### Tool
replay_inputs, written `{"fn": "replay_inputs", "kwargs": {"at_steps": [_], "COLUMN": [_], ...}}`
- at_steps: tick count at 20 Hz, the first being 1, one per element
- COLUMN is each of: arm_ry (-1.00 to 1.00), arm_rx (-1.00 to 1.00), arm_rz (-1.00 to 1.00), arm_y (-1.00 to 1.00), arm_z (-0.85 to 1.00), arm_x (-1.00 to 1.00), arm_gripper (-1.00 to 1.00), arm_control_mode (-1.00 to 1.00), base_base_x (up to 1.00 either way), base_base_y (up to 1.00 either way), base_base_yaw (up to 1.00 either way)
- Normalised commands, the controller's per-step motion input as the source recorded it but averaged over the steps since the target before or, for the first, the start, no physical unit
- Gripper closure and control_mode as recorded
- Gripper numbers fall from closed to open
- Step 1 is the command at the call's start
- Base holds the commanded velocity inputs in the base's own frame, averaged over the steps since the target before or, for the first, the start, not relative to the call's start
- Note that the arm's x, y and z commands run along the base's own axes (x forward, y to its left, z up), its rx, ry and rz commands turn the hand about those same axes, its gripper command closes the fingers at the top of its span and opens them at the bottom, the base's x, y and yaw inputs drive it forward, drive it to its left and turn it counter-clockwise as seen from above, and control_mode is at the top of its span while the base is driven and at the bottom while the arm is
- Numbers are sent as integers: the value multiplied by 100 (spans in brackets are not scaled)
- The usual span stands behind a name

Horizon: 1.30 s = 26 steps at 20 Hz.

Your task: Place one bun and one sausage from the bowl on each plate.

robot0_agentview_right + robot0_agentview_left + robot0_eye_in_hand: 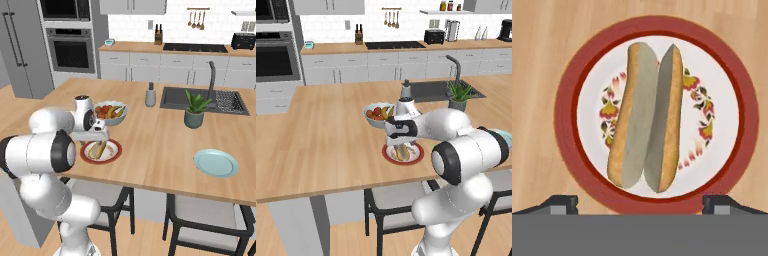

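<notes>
Tan bun (646, 122) on the red plate (567, 145) looks soft; we'd pinch its middle, gripper (640, 204) wide, empty.

Glossy white rounded arm (466, 150) segments, black bands at joints; white hand (401, 131) with small dark fingertips (562, 204).

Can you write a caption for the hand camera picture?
A split bun lies on the red-rimmed plate, directly below the open gripper.
</notes>
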Motion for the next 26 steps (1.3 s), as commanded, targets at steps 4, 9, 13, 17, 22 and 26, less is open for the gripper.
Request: {"fn": "replay_inputs", "kwargs": {"at_steps": [4,9,13,17,22,26], "arm_ry": [-24,-18,-6,0,0,0], "arm_rx": [0,2,3,-1,0,0], "arm_rz": [0,0,0,4,0,0], "arm_y": [-14,-4,0,5,0,0], "arm_z": [76,100,74,3,-7,0], "arm_x": [-100,-74,-59,-25,-5,0], "arm_gripper": [-100,-100,-100,-100,-100,-100], "arm_control_mode": [-100,-100,-100,-100,100,100], "base_base_x": [0,0,0,0,-55,-69], "base_base_y": [0,0,0,0,-17,-48], "base_base_yaw": [0,0,0,0,-13,-46]}}
